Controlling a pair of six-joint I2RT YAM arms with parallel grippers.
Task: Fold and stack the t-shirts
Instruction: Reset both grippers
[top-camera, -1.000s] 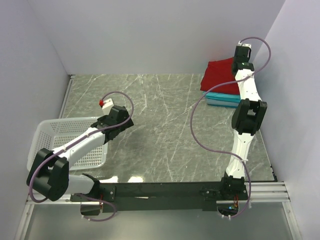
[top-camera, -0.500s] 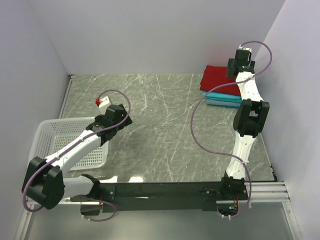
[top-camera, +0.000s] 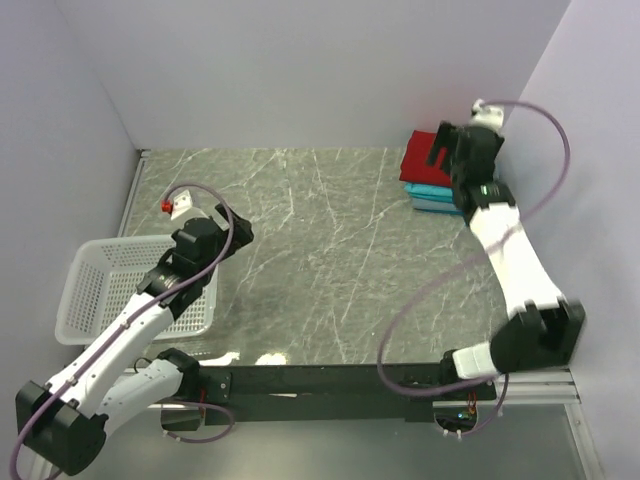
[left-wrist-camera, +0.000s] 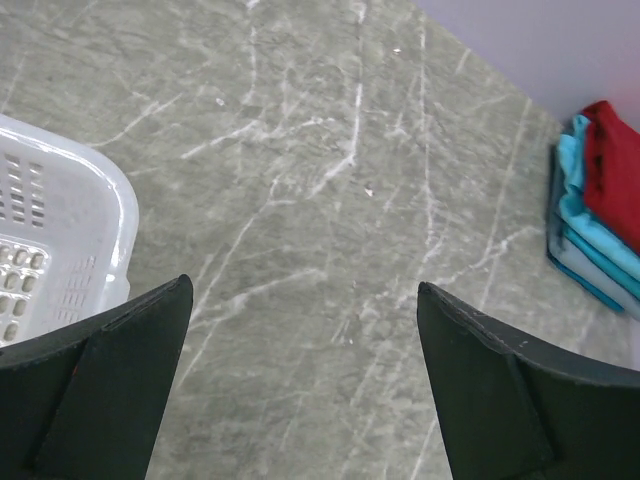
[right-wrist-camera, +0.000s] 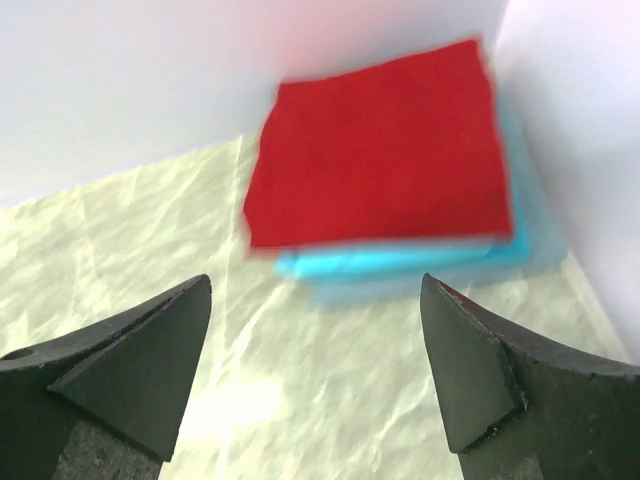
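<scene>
From above, the desk is a grey-green slab veined like stone, closed in by pale walls at the back and on both sides. A black rail runs along its near edge. A white lattice basket sits at the left, and the left arm crosses over its right side. The left gripper hangs just past the basket's far right corner. Purple cables loop off both arms. The t-shirts lie folded in a stack in the far right corner, a red t-shirt on top of a turquoise t-shirt. The right gripper hovers over the stack and hides its right part.

In the left wrist view, bare veined desk fills most of the frame. The basket's rounded corner shows at the left edge and the stack lies at the right edge by the wall, well apart from this gripper. Its fingers stand wide apart with nothing between them.

The right wrist view is blurred. The stack lies ahead, where two walls meet: red on top, a turquoise edge under it, and a paler grey-blue t-shirt lowest. The right gripper's fingers are spread wide, clear of the cloth, holding nothing
</scene>
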